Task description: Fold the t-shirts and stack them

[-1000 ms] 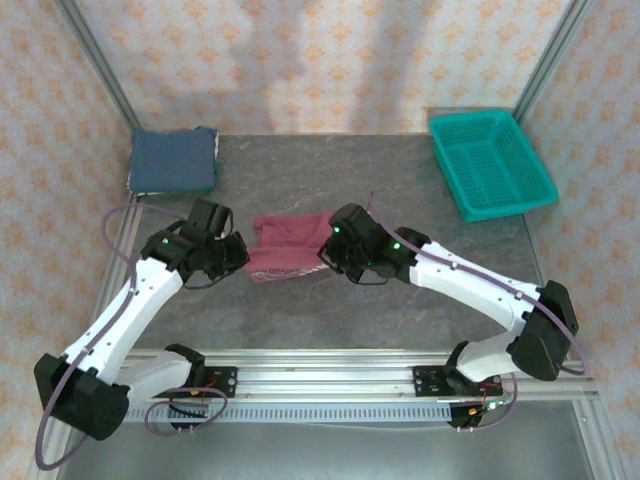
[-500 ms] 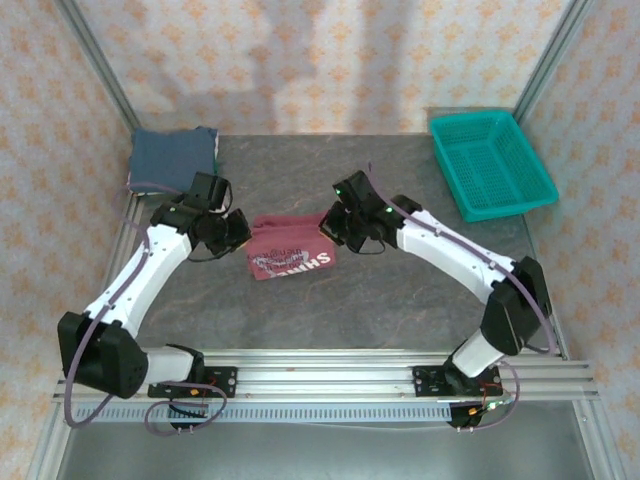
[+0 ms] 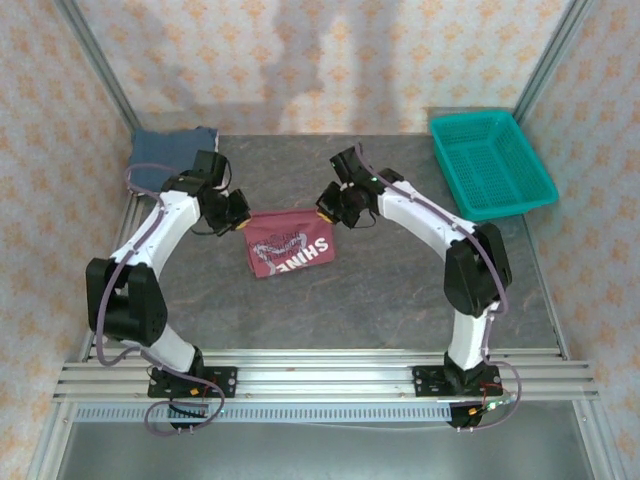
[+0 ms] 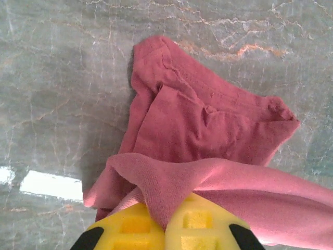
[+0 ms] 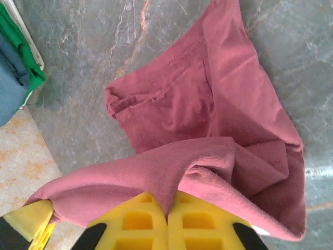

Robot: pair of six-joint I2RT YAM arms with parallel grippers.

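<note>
The maroon t-shirt (image 3: pixel 290 243) with white "SHINE" lettering hangs stretched between both grippers above the middle of the table, its lower part drooping toward the table. My left gripper (image 3: pixel 240 216) is shut on its left top corner, cloth pinched between the yellow pads (image 4: pixel 165 229). At the right top corner my right gripper (image 3: pixel 326 212) is shut on the fabric (image 5: pixel 167 219). Under each wrist camera more of the maroon t-shirt (image 4: pixel 208 130) (image 5: pixel 208 104) lies rumpled. The dark blue t-shirt (image 3: pixel 165 156) lies folded at the back left corner, apart from both grippers.
A teal mesh basket (image 3: pixel 490 165) stands at the back right corner. The blue t-shirt (image 5: pixel 8 88) rests beside a green cloth edge (image 5: pixel 23 52) in the right wrist view. Patterned walls close the table's back and sides.
Both grippers have moved toward the back of the table, carrying the maroon t-shirt's top edge with them. The shirt has unrolled, and its lettering now faces up.
</note>
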